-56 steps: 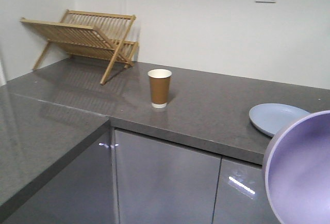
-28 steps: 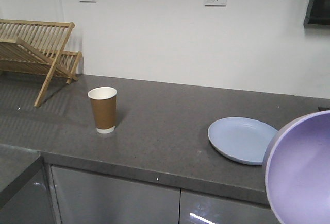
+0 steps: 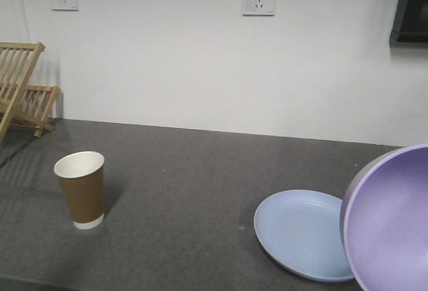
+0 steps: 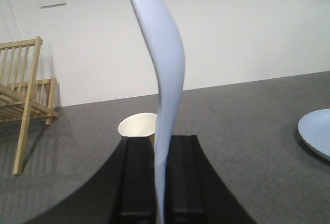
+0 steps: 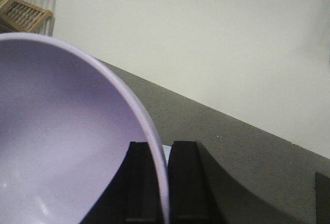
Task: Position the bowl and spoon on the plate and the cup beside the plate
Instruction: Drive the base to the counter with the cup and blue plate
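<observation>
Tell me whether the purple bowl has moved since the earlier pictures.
Yes. The lavender-purple plastic bowl has closed in on the round periwinkle-blue plate, now overlapping its right edge in view.

Open desk: we see a broad bare stretch of desk (image 3: 194, 170) between the cup (image 3: 80, 189) and the plate (image 3: 301, 234), wide enough for a pincer to pass.
Left side: the cup stands upright, well apart from the plate; the wooden rack (image 3: 20, 93) sits farther back, by the wall (image 3: 200, 57).
Right side: the bowl (image 3: 394, 224), tilted in the right pincer (image 5: 161, 152), overlaps the plate's right edge in our front view.
Plate: its visible face is bare.
Left wrist view: the spoon (image 4: 165, 69), upright in the left pincer (image 4: 160, 147), hides part of the cup.
</observation>
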